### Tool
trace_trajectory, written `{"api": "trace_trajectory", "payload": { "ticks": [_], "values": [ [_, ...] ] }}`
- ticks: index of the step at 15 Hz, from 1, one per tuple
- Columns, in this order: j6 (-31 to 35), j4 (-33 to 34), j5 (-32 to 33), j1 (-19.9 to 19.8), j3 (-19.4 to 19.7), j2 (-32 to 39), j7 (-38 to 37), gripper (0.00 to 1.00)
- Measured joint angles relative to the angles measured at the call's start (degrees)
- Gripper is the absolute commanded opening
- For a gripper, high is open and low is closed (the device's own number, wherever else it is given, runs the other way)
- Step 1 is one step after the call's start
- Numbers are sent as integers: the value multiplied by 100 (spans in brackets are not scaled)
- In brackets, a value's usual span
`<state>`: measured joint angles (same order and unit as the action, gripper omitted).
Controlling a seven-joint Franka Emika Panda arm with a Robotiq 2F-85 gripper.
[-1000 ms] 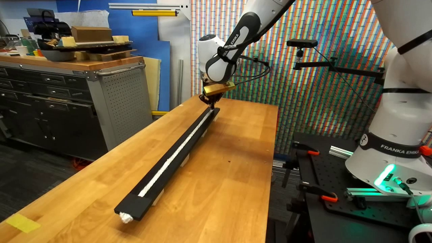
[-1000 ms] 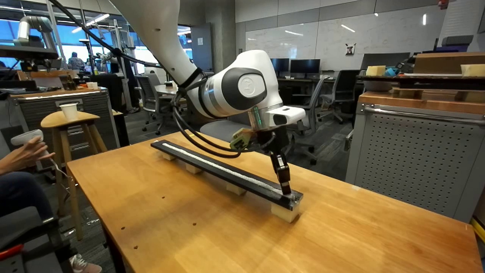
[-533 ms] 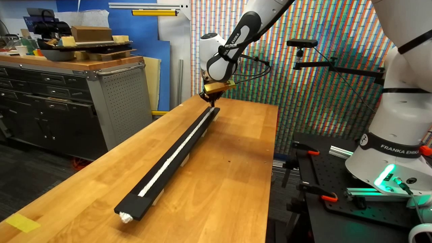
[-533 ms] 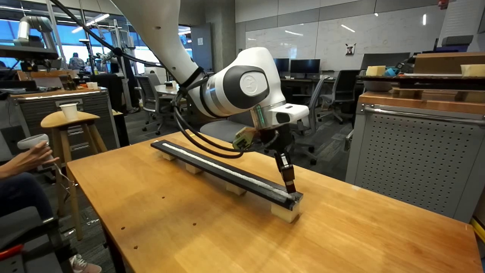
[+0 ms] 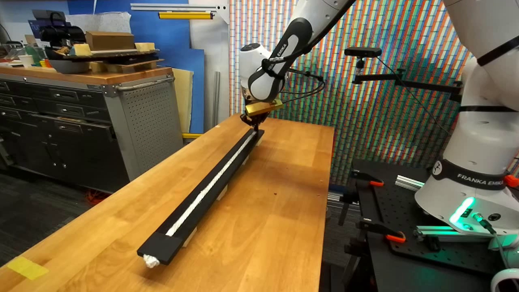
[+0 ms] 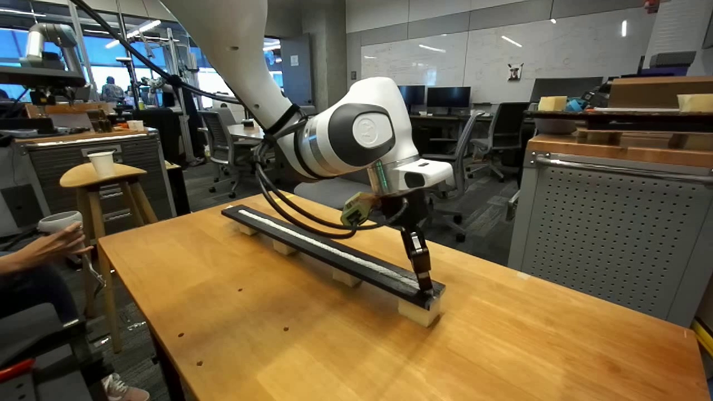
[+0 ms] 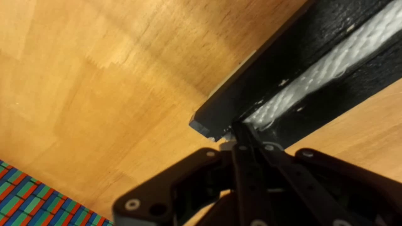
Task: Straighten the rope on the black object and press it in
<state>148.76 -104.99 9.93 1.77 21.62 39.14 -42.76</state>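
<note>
Can see, furthest back, a broad whiteboard (image 6: pixel 423 72) in an exterior view and, in an exterior view, a backdrop (image 5: pixel 357 121) striped red, green and blue. Find next, in both exterior views, the long worktop (image 6: pixel 501 334), honey-coloured (pocked in places with small dark spots (image 6: pixel 286 328)), with a grey, perforated-sided cabinet (image 6: pixel 618 234) beyond its edge. Notice a white arm (image 6: pixel 365 128) leaning over the wood, and office chairs (image 6: pixel 509 125) well behind. Come down to the black bar (image 5: pixel 220 184), laid lengthwise over the worktop, and the white rope (image 5: pixel 212 182) lying straight in its groove. See the claw (image 6: pixel 425 288) clenched, with jaws together and tips down at the rope, near one end of the bar. Pick out pale blocks (image 6: pixel 420 313) under the bar, then yellow tape (image 5: pixel 27 268) near the worktop's edge.
</note>
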Motion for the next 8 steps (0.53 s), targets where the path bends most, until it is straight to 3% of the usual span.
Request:
{"api": "trace_trajectory", "payload": {
  "ticks": [8],
  "values": [
    [-94,70,0,7,-7,10,0,0]
  ]
}}
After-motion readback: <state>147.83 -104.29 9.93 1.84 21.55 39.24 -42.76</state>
